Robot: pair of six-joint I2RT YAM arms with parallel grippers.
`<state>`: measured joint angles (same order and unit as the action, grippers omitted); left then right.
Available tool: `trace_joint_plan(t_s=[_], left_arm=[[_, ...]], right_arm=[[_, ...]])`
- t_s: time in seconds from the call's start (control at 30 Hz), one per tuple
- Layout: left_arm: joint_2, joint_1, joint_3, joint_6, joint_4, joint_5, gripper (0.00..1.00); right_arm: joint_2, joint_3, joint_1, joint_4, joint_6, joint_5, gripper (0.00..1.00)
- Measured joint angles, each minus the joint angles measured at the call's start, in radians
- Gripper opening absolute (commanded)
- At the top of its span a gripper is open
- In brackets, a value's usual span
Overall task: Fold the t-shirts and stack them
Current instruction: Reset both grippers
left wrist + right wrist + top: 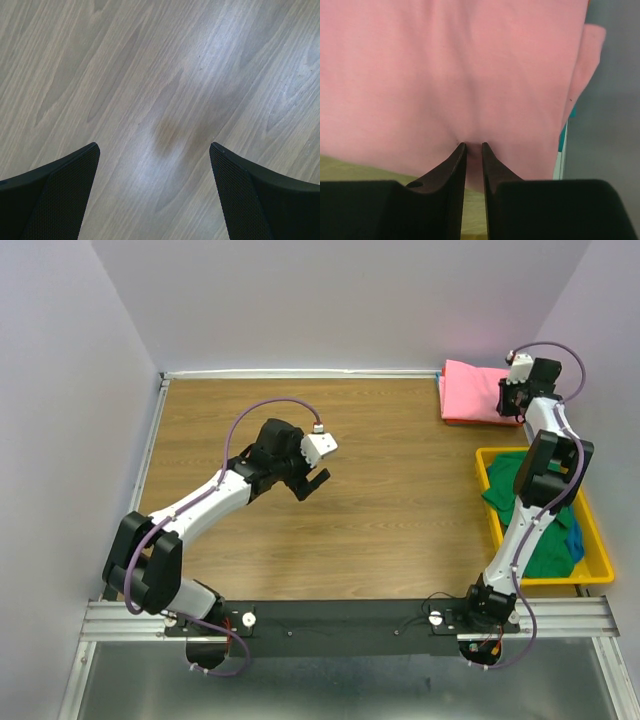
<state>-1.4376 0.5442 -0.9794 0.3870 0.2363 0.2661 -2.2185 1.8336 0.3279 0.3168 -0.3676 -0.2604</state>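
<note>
A folded pink t-shirt (476, 390) lies on top of a stack at the table's far right corner. My right gripper (512, 398) reaches over its right edge. In the right wrist view the jaws (473, 145) stand almost together, pinching a small fold of the pink t-shirt (460, 70), and creases run out from the pinch. A thin teal edge (563, 139) of another cloth shows under it. Green t-shirts (508, 486) and a blue one (574, 540) lie crumpled in the bin. My left gripper (312, 484) hovers open over bare wood (154, 146), with nothing between its fingers.
The yellow plastic bin (601, 552) stands along the right edge of the table, and my right arm rises across it. Grey walls close in the back and both sides. A metal rail (300, 373) runs along the far edge.
</note>
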Motion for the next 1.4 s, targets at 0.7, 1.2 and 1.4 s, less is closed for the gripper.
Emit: trace_joint_plan(t_s=[0.7, 1.2, 1.4], left_arm=[[0.084, -0.074, -0.059, -0.090, 0.010, -0.004, 0.98], [0.128, -0.298, -0.192, -0.123, 0.090, 0.095, 0.98], [0.180, -0.304, -0.090, -0.123, 0.104, 0.087, 0.98]], right_arm=[[0.133, 0.050, 0.065, 0.074, 0.020, -0.066, 0.84], [0.776, -0.390, -0.124, 0.316, 0.079, -0.224, 0.99], [0.902, -0.693, -0.245, 0.388, 0.087, -0.226, 1.00]])
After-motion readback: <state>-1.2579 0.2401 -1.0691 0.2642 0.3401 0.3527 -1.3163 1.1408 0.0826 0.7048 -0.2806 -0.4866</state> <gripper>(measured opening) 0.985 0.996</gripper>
